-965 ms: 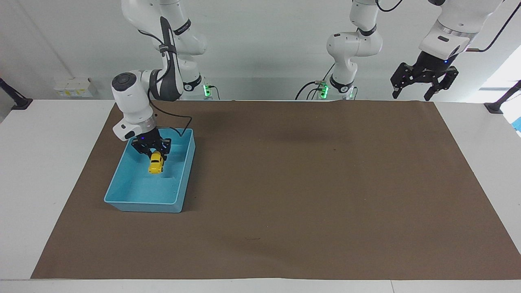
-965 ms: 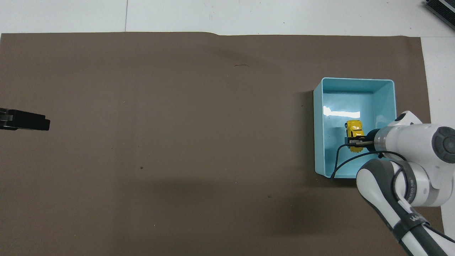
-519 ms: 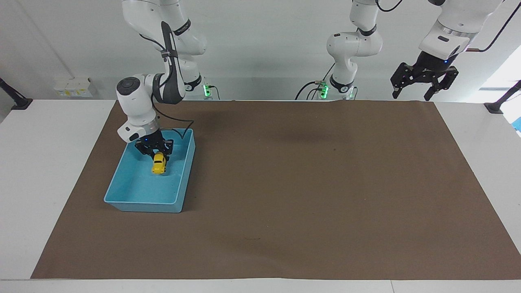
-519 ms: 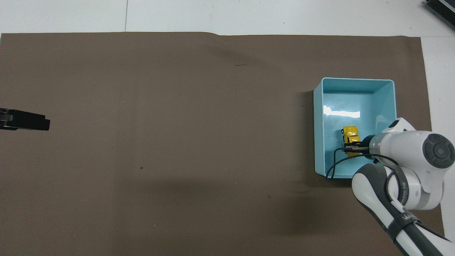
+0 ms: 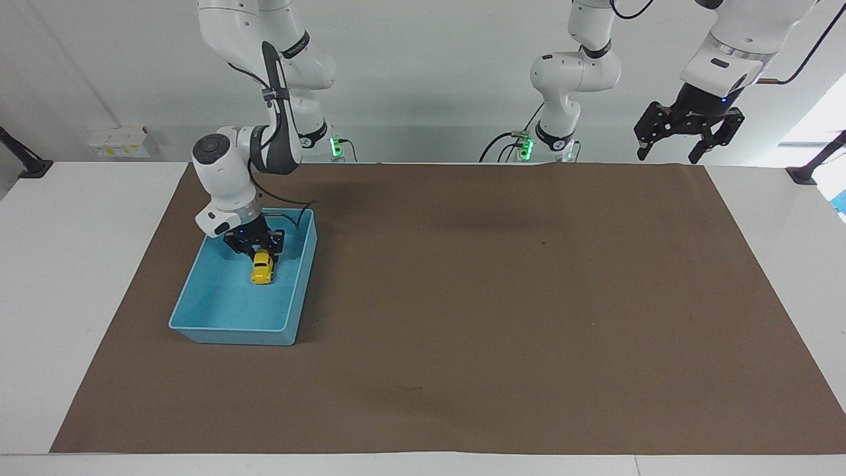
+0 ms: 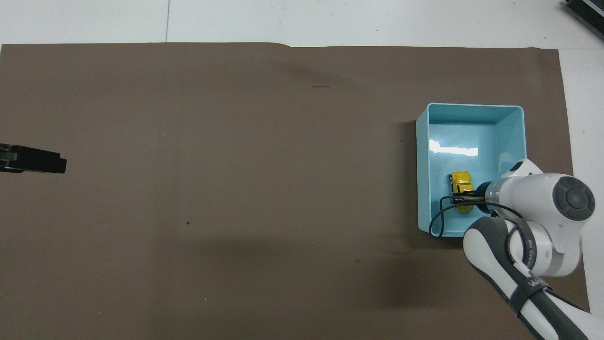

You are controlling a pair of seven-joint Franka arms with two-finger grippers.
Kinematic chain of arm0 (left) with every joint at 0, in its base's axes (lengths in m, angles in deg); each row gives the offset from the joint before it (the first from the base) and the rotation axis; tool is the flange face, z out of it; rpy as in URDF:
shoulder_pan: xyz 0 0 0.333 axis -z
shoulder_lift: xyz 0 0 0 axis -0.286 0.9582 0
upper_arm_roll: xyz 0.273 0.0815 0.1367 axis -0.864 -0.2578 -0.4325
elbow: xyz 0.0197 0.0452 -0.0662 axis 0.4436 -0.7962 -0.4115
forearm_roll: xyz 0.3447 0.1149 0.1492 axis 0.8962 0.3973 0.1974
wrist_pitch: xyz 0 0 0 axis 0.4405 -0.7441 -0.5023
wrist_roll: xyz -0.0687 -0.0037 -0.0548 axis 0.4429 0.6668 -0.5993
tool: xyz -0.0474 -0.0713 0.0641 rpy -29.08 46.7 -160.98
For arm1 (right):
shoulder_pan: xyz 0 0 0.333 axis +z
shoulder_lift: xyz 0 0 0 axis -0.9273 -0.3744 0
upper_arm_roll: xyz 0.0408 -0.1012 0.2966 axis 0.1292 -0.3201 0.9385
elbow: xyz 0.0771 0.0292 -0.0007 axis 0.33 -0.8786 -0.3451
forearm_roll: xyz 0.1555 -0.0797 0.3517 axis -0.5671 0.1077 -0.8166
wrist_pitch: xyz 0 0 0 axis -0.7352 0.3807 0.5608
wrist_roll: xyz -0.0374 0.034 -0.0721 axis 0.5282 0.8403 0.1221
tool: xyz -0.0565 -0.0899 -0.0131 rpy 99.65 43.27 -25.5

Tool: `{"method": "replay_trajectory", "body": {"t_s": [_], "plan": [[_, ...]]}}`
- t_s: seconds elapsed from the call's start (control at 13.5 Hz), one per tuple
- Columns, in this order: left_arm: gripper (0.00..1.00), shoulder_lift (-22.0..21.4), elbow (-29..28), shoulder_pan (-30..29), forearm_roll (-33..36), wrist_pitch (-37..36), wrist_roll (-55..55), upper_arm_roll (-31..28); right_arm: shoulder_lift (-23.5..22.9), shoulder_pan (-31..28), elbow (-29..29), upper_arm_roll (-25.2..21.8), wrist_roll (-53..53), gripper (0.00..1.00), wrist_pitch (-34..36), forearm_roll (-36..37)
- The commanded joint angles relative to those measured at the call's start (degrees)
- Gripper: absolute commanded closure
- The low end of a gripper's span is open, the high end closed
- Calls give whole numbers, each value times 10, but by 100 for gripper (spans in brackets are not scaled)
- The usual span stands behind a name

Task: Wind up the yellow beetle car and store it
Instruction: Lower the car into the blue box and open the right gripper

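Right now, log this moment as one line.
right gripper: shut on yellow beetle car, inside blue bin | left gripper: open, waiting

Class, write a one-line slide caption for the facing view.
Right gripper holds the yellow beetle car inside the blue bin.

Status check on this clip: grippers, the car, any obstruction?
Right gripper shut on yellow beetle car, low inside blue bin. Left gripper open, waiting high over its end of the table. Nothing in the way.

Bright yellow beetle car (image 5: 262,268) in a light blue bin (image 5: 198,314), on a plain brown mat (image 5: 496,297)
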Motion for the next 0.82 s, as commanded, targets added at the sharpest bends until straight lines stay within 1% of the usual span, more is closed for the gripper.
{"method": "replay_trajectory", "body": {"t_s": [0.0,0.07,0.22,0.52,0.74], "plan": [[0,-8,-4,-10,-6,-6,3,5,-2,-3,2,3,30,0,-7,-21],[0,-8,-4,-10,-6,-6,3,5,0,-3,9,3,30,0,-6,-21],[0,-8,-4,-11,-6,-6,3,5,6,-2,33,3,27,0,31,-21],[0,-8,-4,-11,-6,-6,3,5,7,-3,138,2,23,0,158,-20],[0,-8,-4,-11,-6,-6,3,5,1,-9,218,2,17,0,223,-10]]}}
